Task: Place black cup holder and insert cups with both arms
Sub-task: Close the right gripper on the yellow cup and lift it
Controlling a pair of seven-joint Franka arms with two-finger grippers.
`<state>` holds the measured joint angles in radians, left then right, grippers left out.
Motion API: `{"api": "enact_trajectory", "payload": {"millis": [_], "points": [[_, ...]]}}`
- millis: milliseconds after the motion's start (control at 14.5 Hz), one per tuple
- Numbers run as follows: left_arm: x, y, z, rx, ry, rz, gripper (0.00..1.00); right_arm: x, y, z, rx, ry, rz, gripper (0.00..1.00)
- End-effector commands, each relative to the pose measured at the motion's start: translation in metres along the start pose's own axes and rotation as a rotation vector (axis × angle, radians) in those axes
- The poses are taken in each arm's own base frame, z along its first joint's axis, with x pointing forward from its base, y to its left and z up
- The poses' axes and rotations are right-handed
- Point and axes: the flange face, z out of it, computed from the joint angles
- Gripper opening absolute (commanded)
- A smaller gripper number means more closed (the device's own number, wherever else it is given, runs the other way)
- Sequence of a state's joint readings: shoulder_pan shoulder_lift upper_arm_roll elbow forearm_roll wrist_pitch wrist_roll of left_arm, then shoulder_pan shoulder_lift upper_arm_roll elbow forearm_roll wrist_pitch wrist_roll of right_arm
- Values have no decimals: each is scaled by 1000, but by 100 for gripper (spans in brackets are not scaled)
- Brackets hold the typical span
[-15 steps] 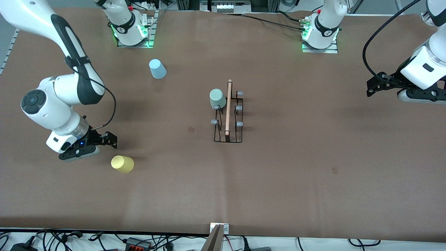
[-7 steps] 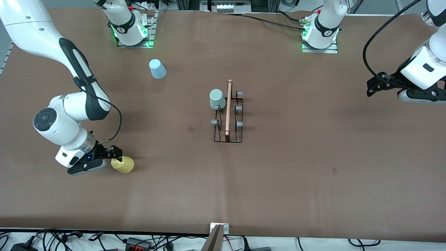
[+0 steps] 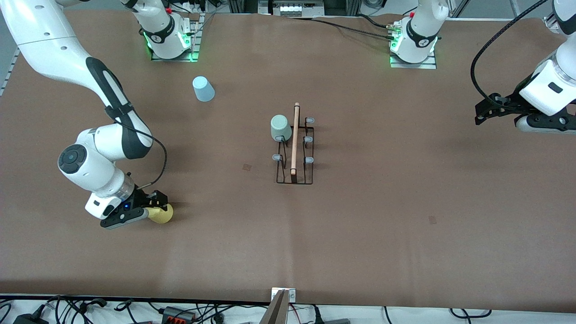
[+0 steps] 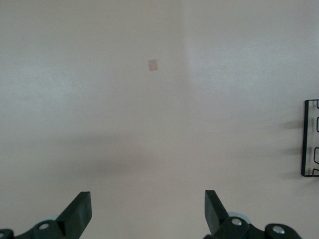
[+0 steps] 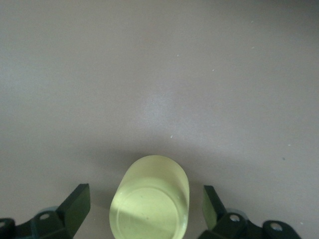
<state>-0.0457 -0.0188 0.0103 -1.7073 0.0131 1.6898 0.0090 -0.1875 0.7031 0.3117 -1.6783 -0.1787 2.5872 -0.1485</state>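
The yellow cup (image 3: 164,214) stands upside down toward the right arm's end of the table. My right gripper (image 3: 155,208) is down at it and open, one finger on each side of the cup (image 5: 149,199) and small gaps between. The black cup holder (image 3: 294,176) stands mid-table with its wooden handle (image 3: 295,137) on top. The pale green cup (image 3: 281,127) sits upside down on one of its pegs. The light blue cup (image 3: 203,88) stands upside down near the right arm's base. My left gripper (image 3: 480,114) waits open over the left arm's end of the table, nothing in it (image 4: 148,211).
Both arm bases (image 3: 168,38) (image 3: 414,42) stand along the table edge farthest from the camera. Two small dark patches (image 3: 247,167) (image 3: 432,219) mark the brown cloth. Cables and a metal clamp (image 3: 283,299) line the nearest edge. The left wrist view shows the holder's end (image 4: 310,139).
My right gripper has come down and moved toward the camera, from beside the yellow cup to straddling it. The left arm has barely moved.
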Motion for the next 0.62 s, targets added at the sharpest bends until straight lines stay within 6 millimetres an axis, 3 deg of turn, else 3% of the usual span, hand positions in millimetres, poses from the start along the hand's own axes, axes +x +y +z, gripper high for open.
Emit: {"api": "enact_trajectory", "payload": {"millis": [0, 551], "points": [[-3, -1, 0, -4, -1, 18, 100, 5, 0, 2, -3, 14, 4, 100], [-3, -1, 0, -4, -1, 20, 100, -8, -1, 13, 5, -18, 3, 100]]}}
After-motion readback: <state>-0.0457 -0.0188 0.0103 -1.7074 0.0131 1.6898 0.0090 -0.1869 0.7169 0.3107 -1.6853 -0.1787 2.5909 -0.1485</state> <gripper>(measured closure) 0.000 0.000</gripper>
